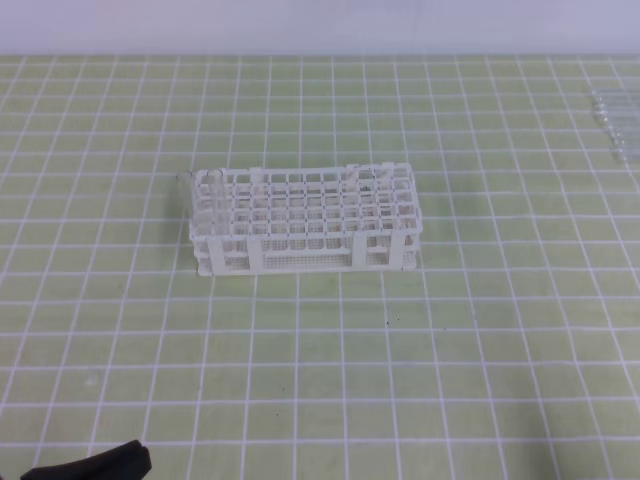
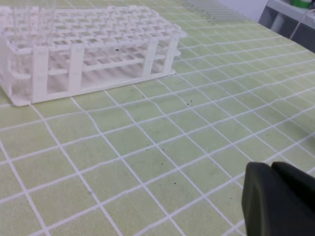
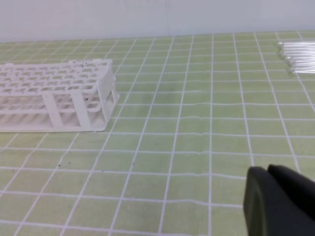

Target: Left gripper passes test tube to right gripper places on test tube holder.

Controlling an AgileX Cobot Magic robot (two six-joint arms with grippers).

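The white test tube holder [image 1: 303, 222] stands mid-table, also seen in the left wrist view [image 2: 88, 46] and the right wrist view [image 3: 59, 93]. Clear tubes [image 1: 196, 192] stand upright in its left end. Loose test tubes [image 1: 613, 122] lie in a row at the far right edge, visible from the right wrist [image 3: 297, 55] too. Only a black corner of my left gripper [image 1: 95, 465] shows at the bottom left; its wrist view has the fingers [image 2: 271, 169] pressed together with nothing between them. My right gripper [image 3: 268, 171] is likewise shut and empty, low over the mat right of the holder.
A green mat with a white grid [image 1: 320, 340] covers the table. A pale wall runs along the far edge. Grey shelving [image 2: 290, 19] stands beyond the table's far corner in the left wrist view.
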